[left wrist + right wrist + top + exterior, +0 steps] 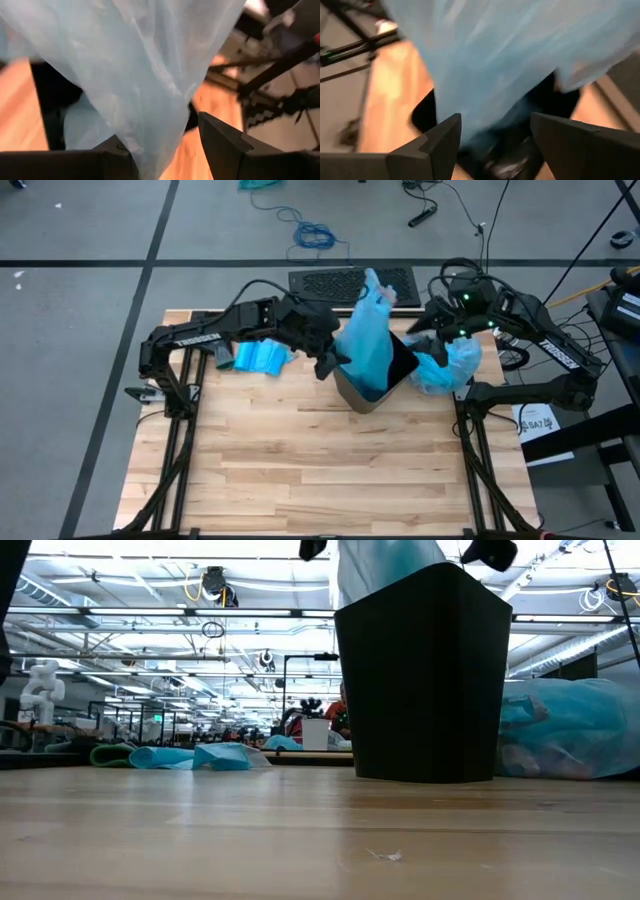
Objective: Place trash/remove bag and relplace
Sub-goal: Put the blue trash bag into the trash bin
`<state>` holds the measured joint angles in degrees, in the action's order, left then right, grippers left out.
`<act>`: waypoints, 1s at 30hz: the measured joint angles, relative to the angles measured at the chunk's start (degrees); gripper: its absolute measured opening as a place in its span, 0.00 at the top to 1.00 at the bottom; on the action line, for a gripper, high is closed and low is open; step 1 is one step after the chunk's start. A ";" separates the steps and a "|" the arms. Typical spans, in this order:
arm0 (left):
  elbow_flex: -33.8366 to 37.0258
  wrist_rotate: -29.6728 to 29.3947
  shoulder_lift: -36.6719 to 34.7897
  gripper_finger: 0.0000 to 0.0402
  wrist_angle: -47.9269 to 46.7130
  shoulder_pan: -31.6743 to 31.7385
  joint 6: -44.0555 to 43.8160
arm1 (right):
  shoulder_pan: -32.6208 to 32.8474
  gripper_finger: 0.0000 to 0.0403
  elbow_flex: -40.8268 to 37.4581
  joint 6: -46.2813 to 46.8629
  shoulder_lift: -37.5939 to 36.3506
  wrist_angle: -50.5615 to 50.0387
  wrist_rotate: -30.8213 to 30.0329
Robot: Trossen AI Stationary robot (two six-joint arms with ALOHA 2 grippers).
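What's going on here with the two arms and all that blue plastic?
The two arms are fitting a fresh blue bag into the black bin at the back of the table. The left gripper is part open around the bag's plastic above the bin; the right gripper is open around it from the other side. A full bag sits beside the bin, and spare folded bags lie to the left.

Left claw [330, 360] and right claw [425, 330] both raised mid-table, fingers parted, arms reaching inward
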<state>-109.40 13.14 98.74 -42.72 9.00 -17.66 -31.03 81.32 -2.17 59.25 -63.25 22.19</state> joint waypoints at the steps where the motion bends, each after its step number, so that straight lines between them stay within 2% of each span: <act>1: 0.01 -0.30 0.10 0.59 -1.85 -0.03 0.00 | 0.00 0.43 0.00 -0.42 0.00 1.95 -1.80; 6: 0.10 -3.78 2.22 0.59 -8.81 -0.01 0.78 | -0.29 0.43 0.00 -1.56 0.00 16.92 -10.82; 10: 0.35 -4.15 4.36 0.59 -8.85 0.08 3.21 | -0.55 0.44 0.11 -2.12 1.69 27.00 -10.30; 14: 0.39 -6.46 5.07 0.59 -10.43 0.98 3.20 | -0.42 0.54 0.01 -1.73 5.15 25.46 -5.99; 18: 0.39 -9.03 5.07 0.59 -11.54 1.67 3.51 | -0.32 0.75 -0.07 -0.45 6.68 21.87 -4.77; 22: 0.39 -14.09 4.78 0.59 -14.23 2.84 2.98 | -0.37 0.95 -0.04 0.19 6.13 19.30 0.60; 24: 0.39 -14.35 4.72 0.59 -14.01 3.27 2.64 | -0.31 0.98 -0.04 0.19 5.07 19.78 0.66; 30: 0.39 -14.53 4.70 0.59 -13.09 3.35 1.91 | -0.38 0.98 0.07 1.94 2.67 21.28 0.36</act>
<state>-109.01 -1.39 103.44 -55.80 12.36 -15.75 -31.41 81.38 -0.23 61.92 -41.97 22.55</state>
